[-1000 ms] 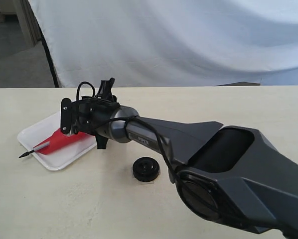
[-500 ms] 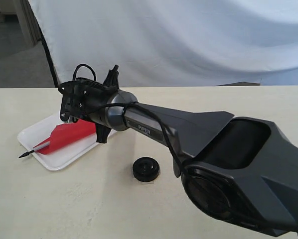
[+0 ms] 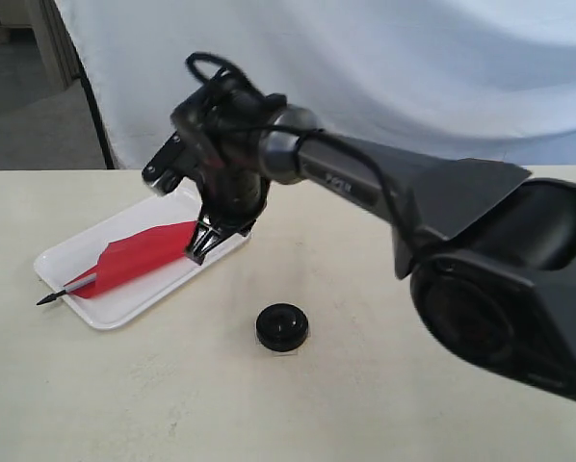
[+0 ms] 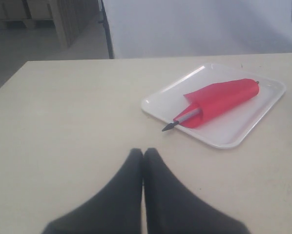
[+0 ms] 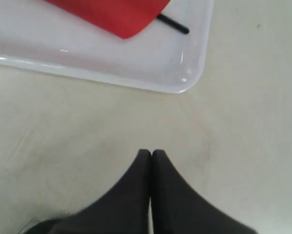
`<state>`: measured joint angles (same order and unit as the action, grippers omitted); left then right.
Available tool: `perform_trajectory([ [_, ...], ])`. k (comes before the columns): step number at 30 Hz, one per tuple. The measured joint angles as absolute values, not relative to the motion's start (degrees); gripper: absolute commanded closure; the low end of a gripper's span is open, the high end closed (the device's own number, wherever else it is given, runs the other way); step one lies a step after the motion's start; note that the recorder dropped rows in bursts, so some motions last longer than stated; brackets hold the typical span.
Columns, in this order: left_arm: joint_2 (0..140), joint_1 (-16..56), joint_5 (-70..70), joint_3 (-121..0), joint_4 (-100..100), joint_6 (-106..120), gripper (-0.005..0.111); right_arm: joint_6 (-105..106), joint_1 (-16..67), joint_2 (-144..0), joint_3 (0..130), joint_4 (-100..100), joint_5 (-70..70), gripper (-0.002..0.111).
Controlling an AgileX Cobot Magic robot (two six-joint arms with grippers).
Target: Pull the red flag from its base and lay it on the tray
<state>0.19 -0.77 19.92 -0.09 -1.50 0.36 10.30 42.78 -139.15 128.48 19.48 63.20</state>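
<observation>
Right claw [image 5: 151,155] is pressed closed and empty near the tray [image 5: 87,53], red flag [image 5: 116,14] lying inside.

The right arm [image 3: 413,202] stretches in from the right and crosses the middle, its wrist raised and bent. The right gripper [image 3: 197,253] points steeply downward, fingers pressed together, holding nothing. The left gripper [image 4: 142,152] sits higher, fingers likewise touching, empty.

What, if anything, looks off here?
Only one thing: the red flag lies on the tray, but its pole tip pokes out past the rim. The base sits empty, apart from the tray; nothing looks spilled or damaged.
</observation>
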Motion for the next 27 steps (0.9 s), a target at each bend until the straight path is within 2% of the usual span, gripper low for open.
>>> perform_trajectory([
  [10, 0.2, -0.8, 19.9, -0.1, -1.5, 0.4, 0.107, 11.1, 33.1, -133.0, 124.5, 6.4, 67.6, 0.108],
  [21, 0.2, -0.8, 19.9, -0.1, -1.5, 0.4, 0.107, 12.8, 14.9, -117.2, 94.4, -5.4, 51.8, 0.108],
  [27, 0.2, -0.8, 19.9, -0.1, -1.5, 0.4, 0.107, 15.9, 2.1, -112.4, 84.3, -12.3, 49.9, 0.108],
])
